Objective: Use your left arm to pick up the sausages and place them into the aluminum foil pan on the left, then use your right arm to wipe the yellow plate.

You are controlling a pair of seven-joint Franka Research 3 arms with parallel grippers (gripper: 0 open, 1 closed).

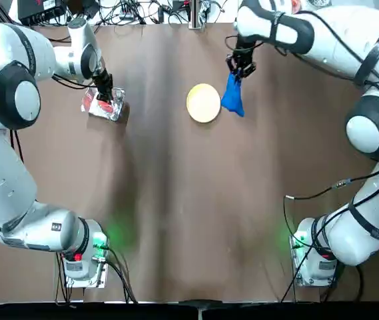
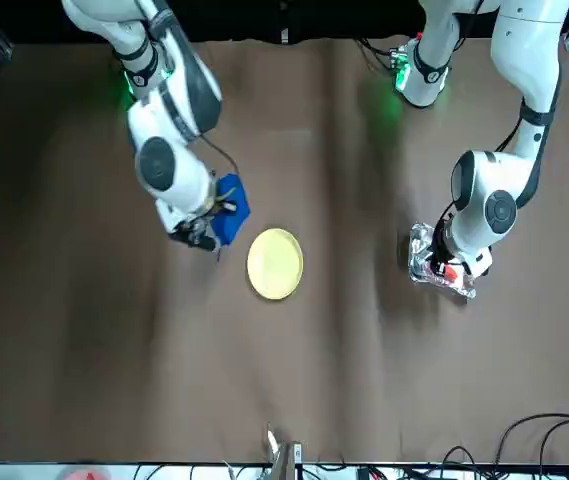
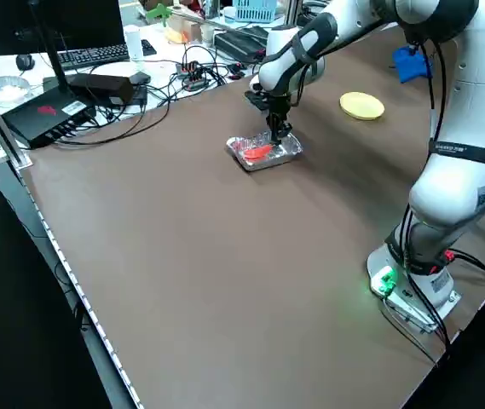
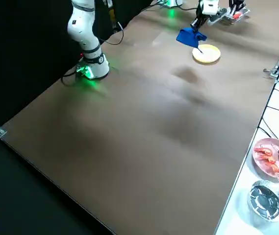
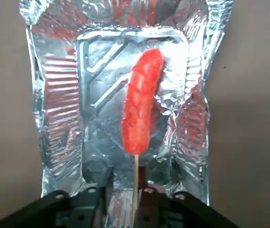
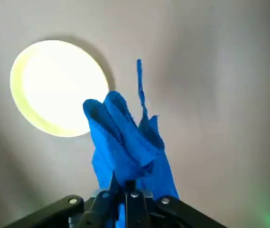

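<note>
From the left end effector (image 5: 124, 192), down over the foil pan (image 5: 61, 118), the pan's raised crinkled walls stand on either side, and the sausage (image 5: 142, 102) on its stick takes up the middle. Between pan and yellow plate (image 1: 204, 103), bare bench (image 1: 176, 200) leaves a passage. Beside the plate, the blue cloth (image 6: 130, 147) hanging from the right end effector (image 6: 124, 190) blocks that side.

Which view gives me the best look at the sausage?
The left wrist view: the sausage shows whole, stick included. Top, front, both side views: only small red-orange patches at the foil pan. Right wrist view: none.
</note>
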